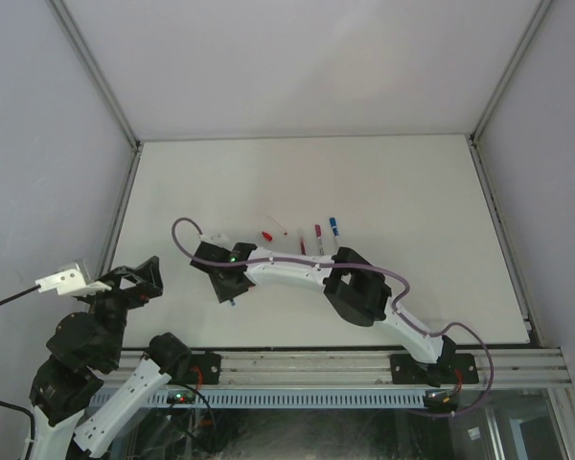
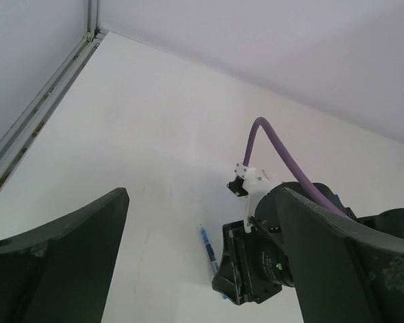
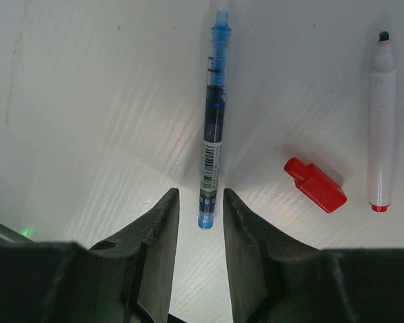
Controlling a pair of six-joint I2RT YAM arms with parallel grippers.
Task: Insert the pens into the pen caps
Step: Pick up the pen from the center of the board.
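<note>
Blue, likely light and slick, the pen [image 3: 212,121] is being straddled at six o'clock by narrowed fingers [image 3: 163,225] of the right gripper [image 3: 200,198], hold unclear.

Barcode label on blue pen [image 3: 213,128], print too small, nothing legible

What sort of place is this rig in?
Probably a lab robot test cell, not a home or a shop: a bare white tabletop, boxed in by blank pale panels on aluminium frame posts, with a slotted aluminium rail along its near edge.
</note>
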